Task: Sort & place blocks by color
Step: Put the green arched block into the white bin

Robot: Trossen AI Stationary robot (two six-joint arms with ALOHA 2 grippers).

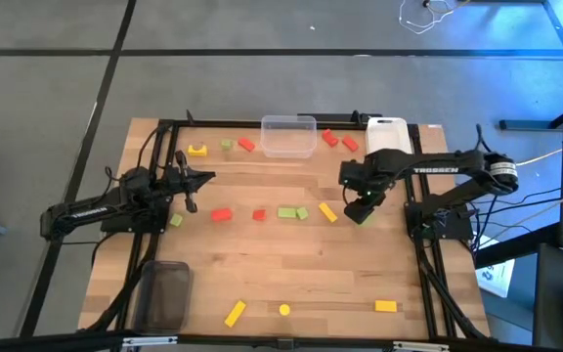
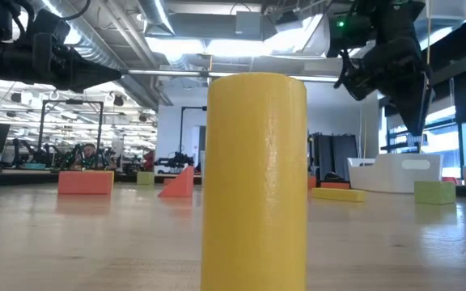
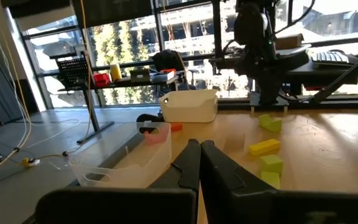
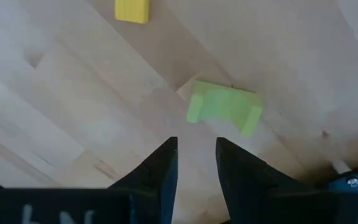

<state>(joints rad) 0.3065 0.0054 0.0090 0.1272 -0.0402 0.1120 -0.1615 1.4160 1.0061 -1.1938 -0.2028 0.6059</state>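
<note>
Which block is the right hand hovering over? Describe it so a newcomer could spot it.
Start at the right arm on the table's right side; its hand hangs with fingers parted above bare wood. Just ahead lies a light green block, notched like an arch, unlike the plain yellow bar beside it.

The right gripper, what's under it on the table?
A light green block lies on the bare wood right below the right gripper, whose fingers are slightly apart and empty. A yellow block sits farther off. The block's underside is hidden.

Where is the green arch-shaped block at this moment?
In the right wrist view the green arch block lies on the bare table just ahead of the right gripper, with a yellow block farther off.
</note>
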